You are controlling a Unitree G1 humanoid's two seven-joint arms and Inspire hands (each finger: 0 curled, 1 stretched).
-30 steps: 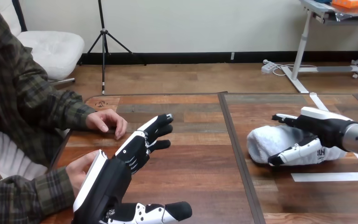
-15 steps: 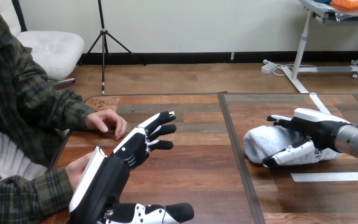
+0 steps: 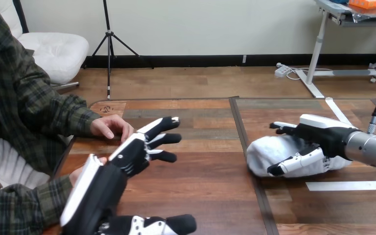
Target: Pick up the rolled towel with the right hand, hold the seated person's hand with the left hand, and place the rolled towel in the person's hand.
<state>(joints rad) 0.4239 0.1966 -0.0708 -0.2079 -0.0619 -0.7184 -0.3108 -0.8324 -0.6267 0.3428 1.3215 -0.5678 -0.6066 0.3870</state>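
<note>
The rolled white towel lies at the right of the wooden table, just right of its middle seam. My right hand comes in from the right and lies open on the rolled towel, fingers over its top and thumb along its near side. My left hand stands open at the lower left, fingers straight and pointing up-right, thumb stretched out low. One person's hand shows just behind its back, palm up; whether they touch I cannot tell. The person's other hand rests flat on the table farther back.
A dark seam runs front to back through the table's middle. White tape strips lie on the table at the right, near my right forearm. Bare wood stretches between my two hands.
My right hand has slid the rolled towel leftward, up to the middle seam. My left hand has shifted slightly left and higher, still open over the person's near hand.
</note>
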